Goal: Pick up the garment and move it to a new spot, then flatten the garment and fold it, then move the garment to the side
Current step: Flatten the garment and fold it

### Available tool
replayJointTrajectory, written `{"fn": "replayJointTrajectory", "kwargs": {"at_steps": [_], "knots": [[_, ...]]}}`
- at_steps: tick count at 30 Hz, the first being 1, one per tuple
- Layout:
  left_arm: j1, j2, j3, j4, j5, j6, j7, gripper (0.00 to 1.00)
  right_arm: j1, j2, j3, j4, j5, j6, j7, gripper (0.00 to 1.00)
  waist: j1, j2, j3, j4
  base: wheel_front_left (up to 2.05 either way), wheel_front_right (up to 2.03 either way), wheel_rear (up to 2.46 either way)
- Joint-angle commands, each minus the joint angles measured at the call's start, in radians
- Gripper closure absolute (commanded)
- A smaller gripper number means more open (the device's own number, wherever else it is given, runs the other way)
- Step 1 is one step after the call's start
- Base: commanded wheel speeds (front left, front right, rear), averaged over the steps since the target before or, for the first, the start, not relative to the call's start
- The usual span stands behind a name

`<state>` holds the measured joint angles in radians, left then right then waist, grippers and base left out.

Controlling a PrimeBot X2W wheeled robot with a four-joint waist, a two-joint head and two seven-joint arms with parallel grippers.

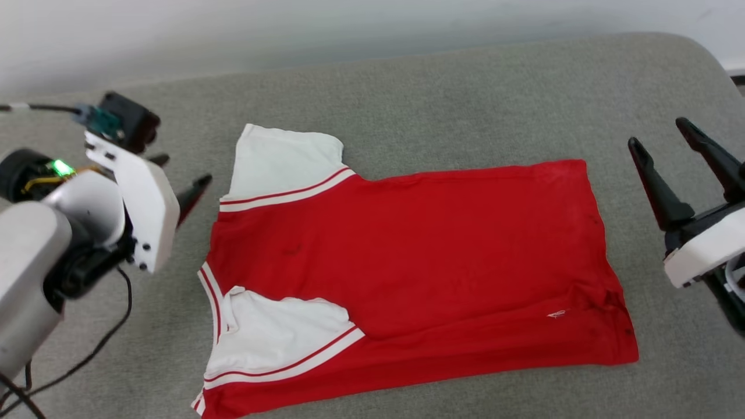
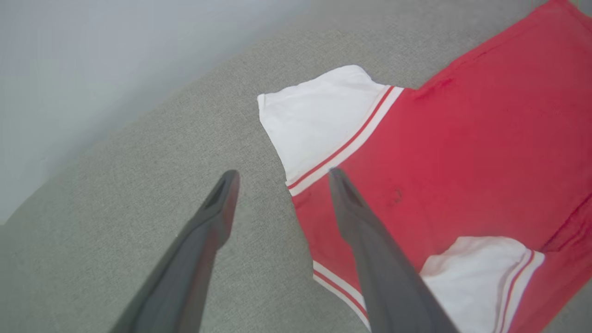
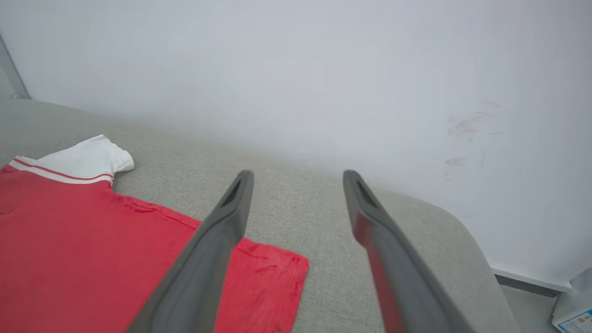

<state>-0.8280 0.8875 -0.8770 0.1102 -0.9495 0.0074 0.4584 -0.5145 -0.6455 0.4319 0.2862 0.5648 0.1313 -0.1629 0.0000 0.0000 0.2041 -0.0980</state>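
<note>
- The garment (image 1: 407,250) lay flat across the middle of the grey fabric pad (image 1: 442,99), collar end towards the pad's left edge and hem towards its right edge.
- Its near white sleeve (image 1: 279,331) was folded in over the red body.
- A dark cable (image 1: 110,331) hung from the left arm, over the pad's near left part.
- The left tool (image 1: 180,170) hovered just beside the collar end, fingers well apart and holding nothing.
- The right tool (image 1: 657,132) hung off the hem side, near the pad's right edge, fingers apart and empty.
- The far white sleeve (image 1: 285,160) spread out flat towards the pad's far edge.
- Behind the pad stood a pale wall (image 1: 233,29).
</note>
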Motion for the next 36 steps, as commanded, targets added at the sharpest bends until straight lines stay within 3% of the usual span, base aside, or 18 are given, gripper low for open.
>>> {"fn": "replayJointTrajectory", "kwargs": {"at_steps": [1,7,12,17,26,36], "knots": [[-0.037,-0.016,0.016,0.035,0.019,0.006,-0.027,0.00,0.047,0.062,-0.073,-0.026,-0.074,-0.001,-0.040,0.00,0.0000,0.0000,0.033,-0.027,0.00,0.00,0.00],[-0.144,-0.048,0.048,0.142,0.015,-0.005,-0.007,0.00,0.169,0.232,-0.280,-0.175,-0.261,-0.001,-0.093,0.00,0.0000,0.0000,0.098,-0.061,0.00,0.00,0.00],[-0.257,-0.082,0.062,0.203,-0.007,-0.025,0.074,0.00,0.263,0.336,-0.358,-0.295,-0.333,-0.001,-0.100,0.00,0.0000,0.0000,0.168,-0.080,0.00,0.00,0.00],[-0.355,-0.109,0.066,0.247,-0.034,-0.038,0.177,0.00,0.300,0.383,-0.375,-0.361,-0.355,-0.001,-0.103,0.00,0.0000,0.0000,0.230,-0.096,0.00,0.00,0.00],[-0.534,-0.115,0.031,0.323,-0.054,-0.031,0.470,0.00,0.277,0.414,-0.343,-0.465,-0.382,-0.001,-0.102,0.00,0.0000,0.0000,0.359,-0.142,0.00,0.00,0.00],[-0.534,-0.129,-0.066,0.413,-0.014,-0.086,0.578,0.00,0.235,0.402,-0.322,-0.463,-0.386,-0.001,-0.102,0.00,0.0000,0.0000,0.413,-0.163,0.00,0.00,0.00]]}}
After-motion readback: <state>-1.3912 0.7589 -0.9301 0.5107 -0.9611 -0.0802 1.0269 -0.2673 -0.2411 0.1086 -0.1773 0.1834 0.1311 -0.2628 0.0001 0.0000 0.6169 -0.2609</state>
